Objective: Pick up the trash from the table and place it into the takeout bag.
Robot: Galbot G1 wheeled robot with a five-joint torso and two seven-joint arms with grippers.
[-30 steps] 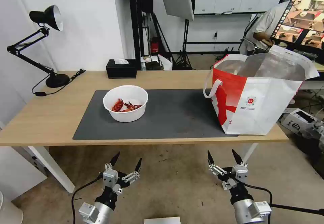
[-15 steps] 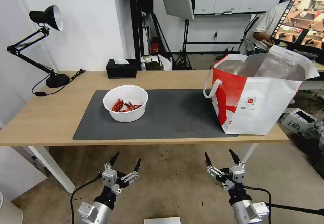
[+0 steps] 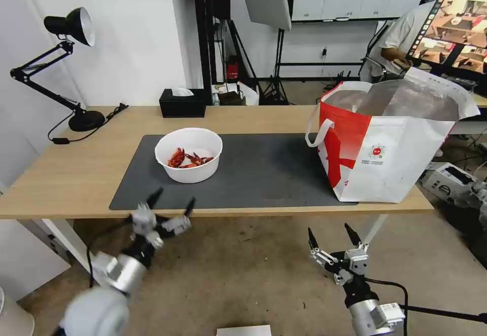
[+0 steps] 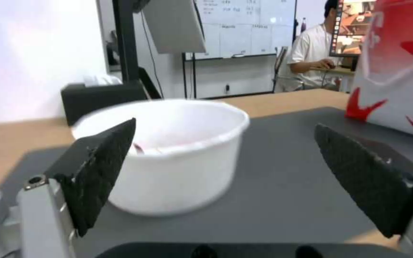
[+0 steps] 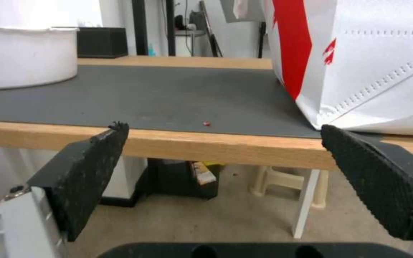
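A white round bowl (image 3: 188,154) holding red crayfish shells sits on the dark grey mat (image 3: 253,174) of the light-wood table (image 3: 76,174). The white and red takeout bag (image 3: 385,138) stands open at the table's right end. My left gripper (image 3: 172,202) is open, raised to the table's front edge just below and in front of the bowl. In the left wrist view the bowl (image 4: 168,154) sits close ahead between the open fingers (image 4: 99,168). My right gripper (image 3: 331,237) is held open at about table-top height, in front of the bag (image 5: 359,61).
A black tissue box (image 3: 182,103) stands at the table's back edge and a black desk lamp (image 3: 71,62) at the back left. A small red scrap (image 5: 207,123) lies on the mat near the front edge. White table legs (image 3: 76,255) stand below.
My left gripper has risen from in front of the table and shifted left, up to the table's front edge near the bowl. The right gripper has barely moved.
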